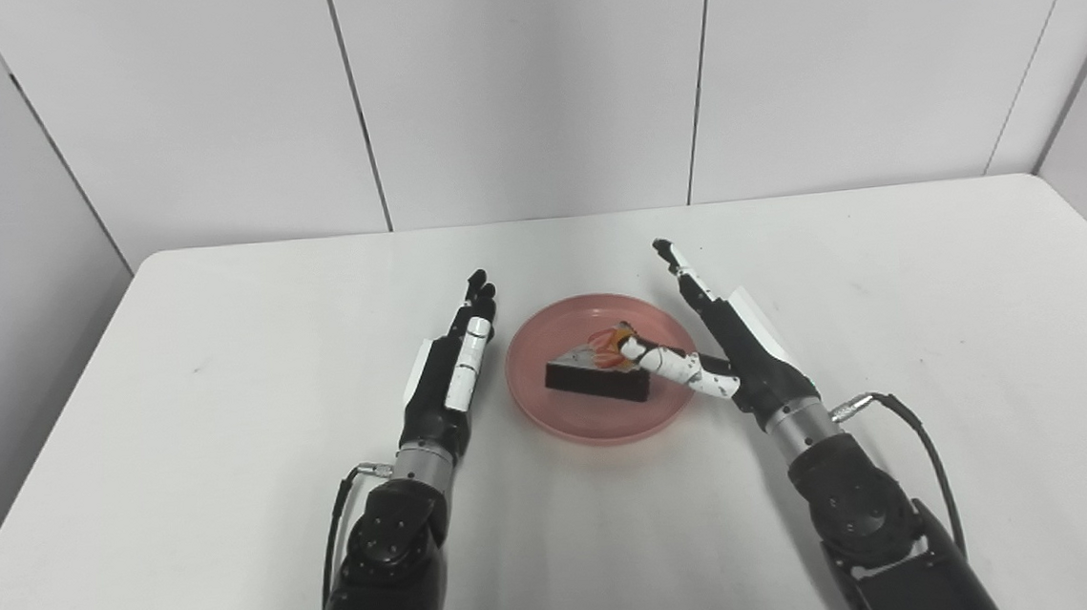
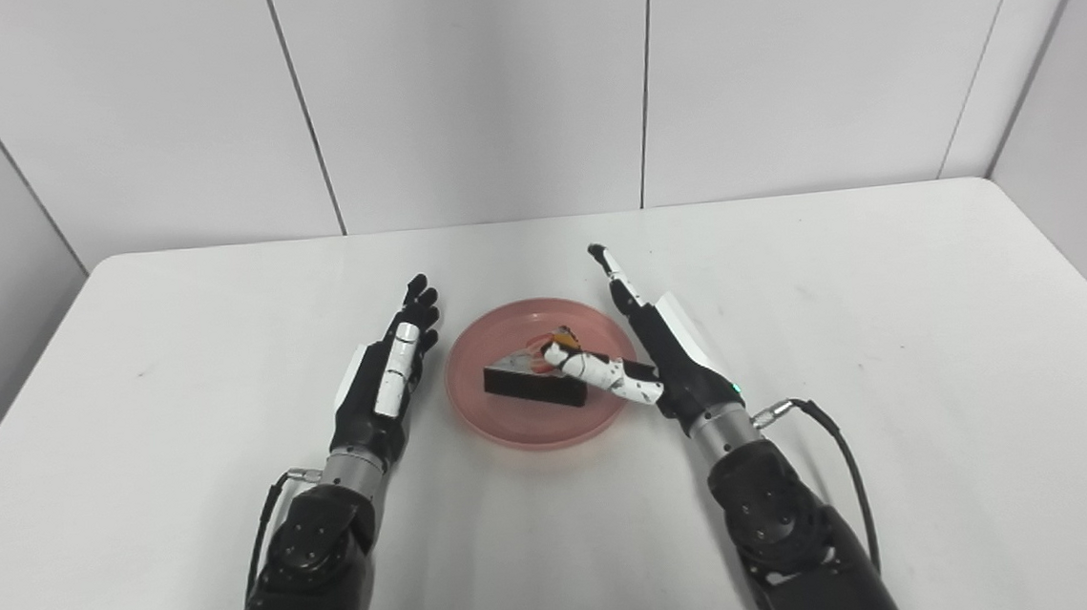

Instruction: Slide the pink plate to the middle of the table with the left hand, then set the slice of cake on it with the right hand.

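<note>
The pink plate [image 1: 600,423] lies near the middle of the white table [image 1: 224,385]. On it rests a dark chocolate cake slice [image 1: 595,380] with a white top and orange-red fruit. My right hand [image 1: 728,342] is open at the plate's right rim, its fingers stretched straight toward the far side. Its thumb reaches left over the plate and its tip touches the fruit end of the cake. My left hand [image 1: 457,368] is open and flat just left of the plate, fingers pointing away, a small gap from the rim.
White wall panels stand behind the table's far edge [image 1: 595,213]. The table's left edge [image 1: 54,416] runs close to a wall. Bare tabletop lies to either side of the arms and beyond the plate.
</note>
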You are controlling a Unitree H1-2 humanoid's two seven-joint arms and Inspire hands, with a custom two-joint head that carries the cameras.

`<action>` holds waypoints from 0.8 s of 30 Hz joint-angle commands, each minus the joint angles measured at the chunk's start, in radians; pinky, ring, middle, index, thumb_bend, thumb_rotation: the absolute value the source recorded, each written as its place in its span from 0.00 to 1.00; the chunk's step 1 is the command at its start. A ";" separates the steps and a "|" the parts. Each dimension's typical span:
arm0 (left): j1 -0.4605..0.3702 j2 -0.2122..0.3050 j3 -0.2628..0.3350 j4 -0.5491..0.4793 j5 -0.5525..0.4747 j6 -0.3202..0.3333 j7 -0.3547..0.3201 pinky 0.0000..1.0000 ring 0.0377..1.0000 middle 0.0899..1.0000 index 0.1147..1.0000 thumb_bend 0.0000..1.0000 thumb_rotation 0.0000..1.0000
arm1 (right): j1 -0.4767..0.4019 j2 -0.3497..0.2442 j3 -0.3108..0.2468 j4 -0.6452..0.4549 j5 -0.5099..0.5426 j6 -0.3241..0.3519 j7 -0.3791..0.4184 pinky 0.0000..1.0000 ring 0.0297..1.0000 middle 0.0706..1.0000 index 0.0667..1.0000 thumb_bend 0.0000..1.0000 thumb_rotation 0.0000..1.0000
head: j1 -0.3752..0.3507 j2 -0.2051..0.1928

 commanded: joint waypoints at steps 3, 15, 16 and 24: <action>-0.027 0.013 0.013 -0.029 -0.029 -0.013 -0.021 1.00 1.00 1.00 1.00 0.66 1.00 | -0.030 0.033 -0.036 0.006 0.035 -0.080 -0.064 1.00 1.00 1.00 1.00 0.58 0.89 | 0.000 0.002; -0.028 0.024 0.027 -0.032 -0.052 0.003 -0.037 1.00 1.00 1.00 1.00 0.64 1.00 | -0.052 0.075 -0.090 0.072 0.118 -0.064 -0.090 1.00 1.00 1.00 1.00 0.61 0.95 | -0.003 0.005; -0.029 0.023 0.028 -0.030 -0.052 0.001 -0.036 1.00 1.00 1.00 1.00 0.64 1.00 | -0.050 0.078 -0.096 0.065 0.130 -0.044 -0.082 1.00 1.00 1.00 1.00 0.60 0.95 | -0.003 0.005; -0.031 0.013 0.032 -0.025 -0.044 -0.009 -0.026 1.00 1.00 1.00 1.00 0.64 1.00 | -0.050 0.098 -0.151 0.039 0.279 0.047 -0.030 1.00 1.00 1.00 1.00 0.59 0.88 | 0.008 0.007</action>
